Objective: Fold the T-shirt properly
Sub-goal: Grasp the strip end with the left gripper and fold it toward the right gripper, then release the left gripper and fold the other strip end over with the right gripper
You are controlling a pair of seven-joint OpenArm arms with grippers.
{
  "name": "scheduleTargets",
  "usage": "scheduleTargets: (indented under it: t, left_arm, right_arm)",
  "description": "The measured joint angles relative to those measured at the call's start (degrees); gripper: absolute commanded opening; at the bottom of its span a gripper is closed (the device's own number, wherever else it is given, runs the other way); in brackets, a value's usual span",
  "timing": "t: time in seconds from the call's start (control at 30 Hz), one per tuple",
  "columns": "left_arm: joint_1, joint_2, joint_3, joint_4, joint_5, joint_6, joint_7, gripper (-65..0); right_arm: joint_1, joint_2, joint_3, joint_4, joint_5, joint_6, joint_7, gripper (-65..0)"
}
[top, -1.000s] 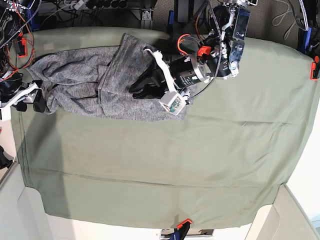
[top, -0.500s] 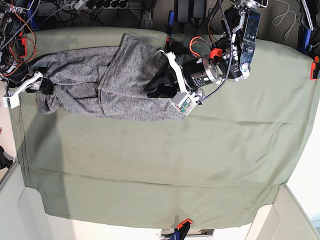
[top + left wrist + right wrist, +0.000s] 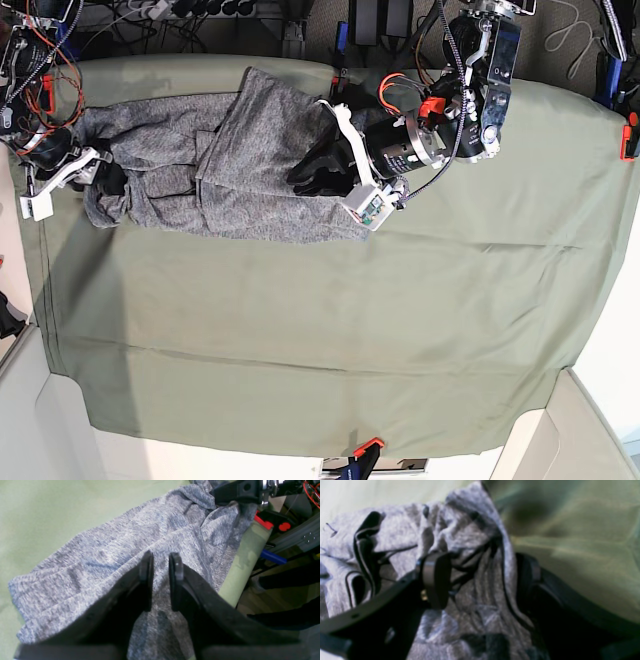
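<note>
T-shirt (image 3: pixel 225 170) lies along the far edge of the table cloth (image 3: pixel 330 330), long axis running left–right in the base view. One end reaches the cloth's far-left corner; the other stops about mid-width. A folded flap crosses the middle at a slant, its top touching the far edge. The near hem is uneven, bunched at the left end.

Open room: the whole near half of the cloth and all of its right side lie bare, with only shallow creases. Cables and clamps crowd the far rim; the left rim is tight against the shirt's end.

Left gripper (image 3: pixel 161 580) sits over the shirt's right end, dark fingers on the fabric in the base view (image 3: pixel 318 172). In the left wrist view its jaws stand a narrow slit apart with grey knit behind them — whether any fabric is pinched between them, I cannot tell. Past the shirt in that view the cloth edge drops away on the right.

Right gripper (image 3: pixel 482 580) is at the left end, jaws spread wide, crumpled folds of shirt (image 3: pixel 460 542) lying between and under them; the picture is blurred, no pinch visible. In the base view it sits at the bunched corner (image 3: pixel 100 175).
</note>
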Motion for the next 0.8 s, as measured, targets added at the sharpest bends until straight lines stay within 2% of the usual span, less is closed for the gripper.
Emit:
scheduleTargets:
  t: [0.07,0.1,0.23,0.33,0.43,0.53,0.67,0.8]
  left_arm:
    - [0.0,0.0,-0.7,0.0,0.0,0.0,0.0,-53.8]
    - [0.0,0.0,-1.4,0.0,-0.3,0.0,0.0,-53.8]
    - [0.0,0.0,-5.5,0.0,-4.9,0.0,0.0,-53.8]
    - [0.0,0.0,-8.9,0.0,-9.0,0.0,0.7,-53.8]
    - [0.0,0.0,-12.4,0.0,-9.9,0.0,2.5,-53.8]
    - [0.0,-0.2,-15.1,0.0,-11.0,0.0,4.0,-53.8]
    - [0.0,-3.3,-16.6,0.0,-11.5,0.0,4.1,-53.8]
    - [0.0,-6.8,-16.6,0.0,-11.4,0.0,4.1,-53.8]
  right_arm:
    - [0.0,0.0,0.0,0.3,0.0,0.2,-0.2,-26.3]
    - [0.0,0.0,0.0,0.3,0.0,0.2,-0.2,-31.0]
    - [-0.2,-0.2,-0.1,0.3,-0.9,0.2,-1.3,-64.5]
    - [-0.2,-0.4,-0.1,0.2,-2.0,0.2,0.1,-65.0]
    - [-0.2,-0.4,-0.1,0.2,-2.4,0.2,0.7,-65.0]
    - [-0.2,-0.4,-0.2,0.6,0.2,0.2,0.7,-65.0]
    - [-0.2,-1.6,-0.1,5.8,3.8,1.0,-0.8,-65.0]
    - [0.0,-5.4,-0.9,13.0,7.0,1.5,-3.9,-65.0]
